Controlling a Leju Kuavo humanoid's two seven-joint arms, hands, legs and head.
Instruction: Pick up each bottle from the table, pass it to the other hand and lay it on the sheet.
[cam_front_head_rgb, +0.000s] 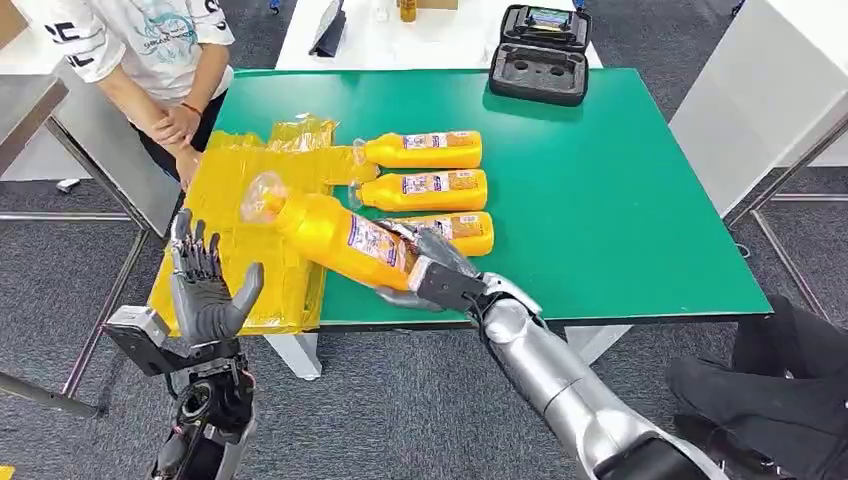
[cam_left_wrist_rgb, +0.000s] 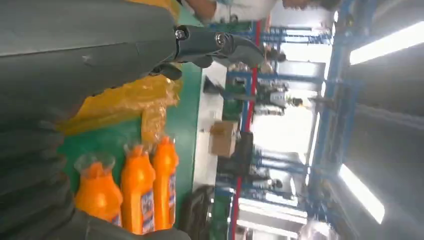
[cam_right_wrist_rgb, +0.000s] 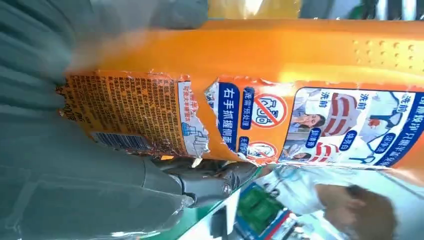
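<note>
One bottle (cam_front_head_rgb: 335, 232) is gripped by the right hand (cam_front_head_rgb: 432, 268), cap toward 10 o'clock above the sheet (cam_front_head_rgb: 245, 262); handover is pending, requiring closure of the spread, empty left hand (cam_front_head_rgb: 205, 283).

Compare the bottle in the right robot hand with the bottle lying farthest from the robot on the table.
The held bottle is off the table, gripped near its base by the right robot hand; the farthest bottle lies untouched on the green table. The held bottle slants over the yellow sheet; the farthest bottle lies level beside two others. Both are orange, with clear caps and blue-and-white labels.
</note>
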